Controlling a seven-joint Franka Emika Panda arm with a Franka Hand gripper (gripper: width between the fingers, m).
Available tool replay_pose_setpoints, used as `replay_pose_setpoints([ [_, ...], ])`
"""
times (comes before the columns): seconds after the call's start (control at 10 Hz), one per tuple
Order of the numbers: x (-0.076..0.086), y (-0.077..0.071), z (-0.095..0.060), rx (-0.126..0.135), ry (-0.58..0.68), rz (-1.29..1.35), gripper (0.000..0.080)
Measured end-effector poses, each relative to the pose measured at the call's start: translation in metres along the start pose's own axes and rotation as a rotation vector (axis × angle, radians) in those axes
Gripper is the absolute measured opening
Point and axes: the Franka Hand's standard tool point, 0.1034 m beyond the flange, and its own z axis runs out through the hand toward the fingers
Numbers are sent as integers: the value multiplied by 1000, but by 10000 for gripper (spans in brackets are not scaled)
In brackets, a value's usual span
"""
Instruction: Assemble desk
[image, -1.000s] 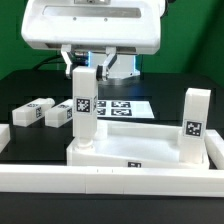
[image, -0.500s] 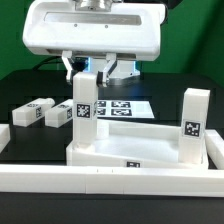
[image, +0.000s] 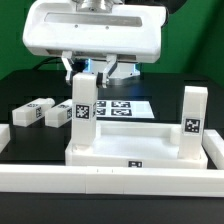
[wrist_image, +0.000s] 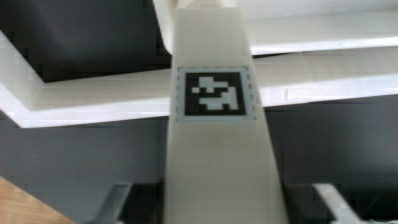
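The white desk top (image: 135, 150) lies upside down as a rimmed tray in the middle. Two white tagged legs stand upright on it: one at the exterior view's left corner (image: 82, 115) and one at the right corner (image: 195, 122). Two loose legs (image: 30, 111) (image: 58, 114) lie on the black table to the left. My gripper (image: 88, 70) hangs over the top of the left leg. In the wrist view the leg (wrist_image: 217, 100) runs between my fingers (wrist_image: 128, 200). The jaws are closed on it.
The marker board (image: 122, 106) lies flat behind the desk top. A long white border rail (image: 110, 182) runs along the front and up both sides. The arm's large white housing (image: 95, 30) fills the upper part of the exterior view.
The left leg now stands a little lower on the desk top than a second ago. My fingers have shifted slightly around its top.
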Motion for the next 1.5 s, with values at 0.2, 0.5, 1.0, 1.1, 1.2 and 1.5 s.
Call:
replay_pose_setpoints([
  [0.2, 0, 0, 0, 0, 0, 0, 584],
  [0.5, 3, -1, -2, 4, -5, 1, 645],
  [1.0, 13, 3, -15, 17, -28, 14, 649],
  [1.1, 10, 2, -14, 25, -55, 15, 649],
  [1.2, 11, 2, -14, 24, -52, 15, 649],
  [1.5, 2, 5, -6, 52, -209, 33, 649],
])
